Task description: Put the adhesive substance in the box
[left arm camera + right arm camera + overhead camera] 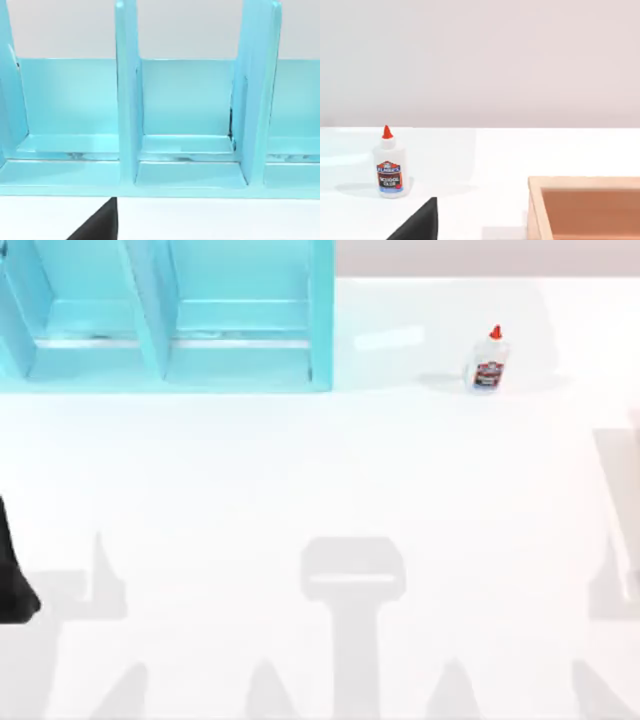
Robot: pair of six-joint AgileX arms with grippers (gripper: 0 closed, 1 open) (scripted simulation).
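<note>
The white table (320,490) is the biggest thing here, and there is one of it. It holds everything else.

Next comes the big turquoise shelf (165,315) at the far left of the table. There is one. It stands up against the back edge with its open side facing the arms. The left wrist view looks right into it, and I count three upright walls there, with three open spaces between and beside them. Nothing sits in those spaces.

Then comes one wooden box (585,207), light brown, with its top open so things can be dropped in. The right wrist view shows a corner of it, near the glue and on the same table. It looks empty in the part I can see.

A dark bit of my left arm (15,575) pokes in at the left edge of the top view, low and far from the glue. It seems to be resting. I cannot tell if its fingers are open or closed. I cannot tell that for the right arm either.

The smallest thing is the glue bottle (488,362). There is one. It stands upright on the table at the far right side, red cap up, well apart from the shelf. Nothing touches it, so the job has not really started. I think the right arm is the closer one to go and get it.
</note>
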